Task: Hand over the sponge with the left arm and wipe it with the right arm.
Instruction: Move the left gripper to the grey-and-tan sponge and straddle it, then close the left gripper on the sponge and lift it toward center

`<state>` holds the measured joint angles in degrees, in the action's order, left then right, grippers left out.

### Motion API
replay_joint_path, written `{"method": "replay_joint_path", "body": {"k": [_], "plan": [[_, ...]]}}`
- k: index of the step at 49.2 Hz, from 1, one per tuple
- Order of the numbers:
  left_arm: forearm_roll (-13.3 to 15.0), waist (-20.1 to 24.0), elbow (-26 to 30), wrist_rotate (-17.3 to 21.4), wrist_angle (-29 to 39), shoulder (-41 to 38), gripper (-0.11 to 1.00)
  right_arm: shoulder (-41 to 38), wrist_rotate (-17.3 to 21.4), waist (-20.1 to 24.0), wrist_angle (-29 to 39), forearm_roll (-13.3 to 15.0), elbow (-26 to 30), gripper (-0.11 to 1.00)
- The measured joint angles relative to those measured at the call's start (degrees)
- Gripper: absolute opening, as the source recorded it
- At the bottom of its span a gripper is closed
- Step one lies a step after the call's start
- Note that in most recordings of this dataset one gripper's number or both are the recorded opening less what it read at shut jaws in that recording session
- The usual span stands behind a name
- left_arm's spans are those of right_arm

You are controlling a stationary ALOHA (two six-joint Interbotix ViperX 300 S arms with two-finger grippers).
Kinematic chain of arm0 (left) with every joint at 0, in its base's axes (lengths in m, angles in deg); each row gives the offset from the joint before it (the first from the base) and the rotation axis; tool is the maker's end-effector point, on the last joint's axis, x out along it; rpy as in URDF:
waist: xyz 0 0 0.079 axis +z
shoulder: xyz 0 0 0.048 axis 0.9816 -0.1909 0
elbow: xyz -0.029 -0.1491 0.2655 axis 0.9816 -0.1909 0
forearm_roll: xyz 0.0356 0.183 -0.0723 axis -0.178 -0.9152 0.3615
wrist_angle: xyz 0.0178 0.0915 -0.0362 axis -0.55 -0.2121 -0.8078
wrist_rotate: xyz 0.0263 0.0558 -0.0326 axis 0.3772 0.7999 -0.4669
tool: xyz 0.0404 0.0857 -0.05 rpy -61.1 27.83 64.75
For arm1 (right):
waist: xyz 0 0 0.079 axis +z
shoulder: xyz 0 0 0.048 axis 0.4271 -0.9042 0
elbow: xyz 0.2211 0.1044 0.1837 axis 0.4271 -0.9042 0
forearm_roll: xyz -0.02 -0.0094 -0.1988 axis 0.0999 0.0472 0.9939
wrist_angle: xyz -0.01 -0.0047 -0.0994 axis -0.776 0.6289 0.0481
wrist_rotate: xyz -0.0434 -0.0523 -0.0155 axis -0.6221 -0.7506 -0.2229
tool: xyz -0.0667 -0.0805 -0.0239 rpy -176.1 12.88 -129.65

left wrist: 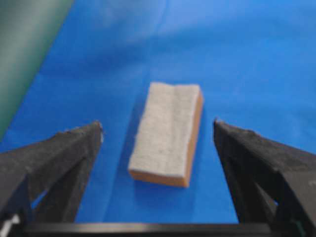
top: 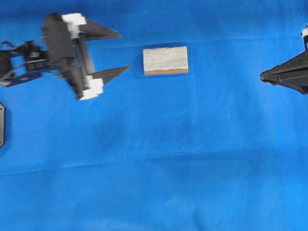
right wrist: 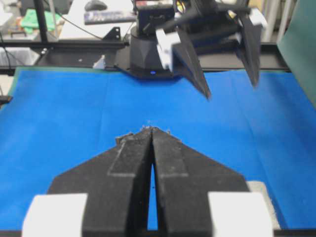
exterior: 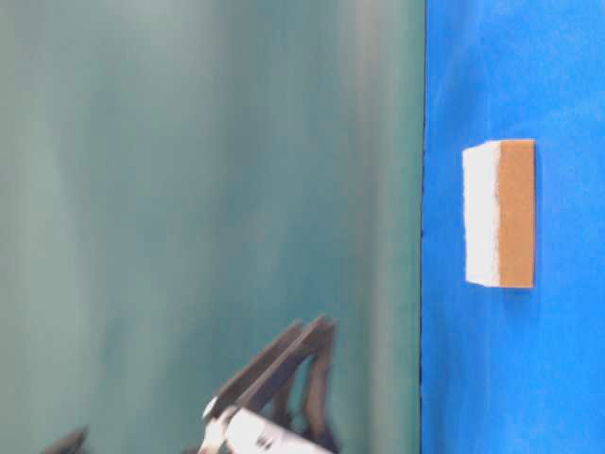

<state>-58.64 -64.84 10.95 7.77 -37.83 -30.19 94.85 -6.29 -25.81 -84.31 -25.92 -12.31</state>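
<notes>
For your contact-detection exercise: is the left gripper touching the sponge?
Apart. In the overhead view, blue cloth shows between the open left gripper and the sponge; the left wrist view shows gaps beside both fingers.

One sponge [top: 165,60], one blue cloth [top: 158,173] — and two pincers: left [top: 119,53], right [top: 263,76].

— What sort of place are we in?
— A robotics lab, we think: a flat worktop under bright blue cloth [right wrist: 59,123], black metal framing [right wrist: 64,45], cables and a cluttered white desk [right wrist: 98,22] behind.
</notes>
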Motion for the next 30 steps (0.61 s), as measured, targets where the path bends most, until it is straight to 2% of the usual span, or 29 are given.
{"method": "replay_joint_path", "body": {"k": [15,30], "plan": [[0.0,0.1,8.6,0.3,3.1,-12.9,0.94,-1.1,0.0,0.0,0.1,0.1,0.0,-0.01],[0.0,1.5,11.9,0.3,3.3,-21.4,0.94,-2.2,0.0,-0.2,0.1,0.1,0.0,-0.01]]}}
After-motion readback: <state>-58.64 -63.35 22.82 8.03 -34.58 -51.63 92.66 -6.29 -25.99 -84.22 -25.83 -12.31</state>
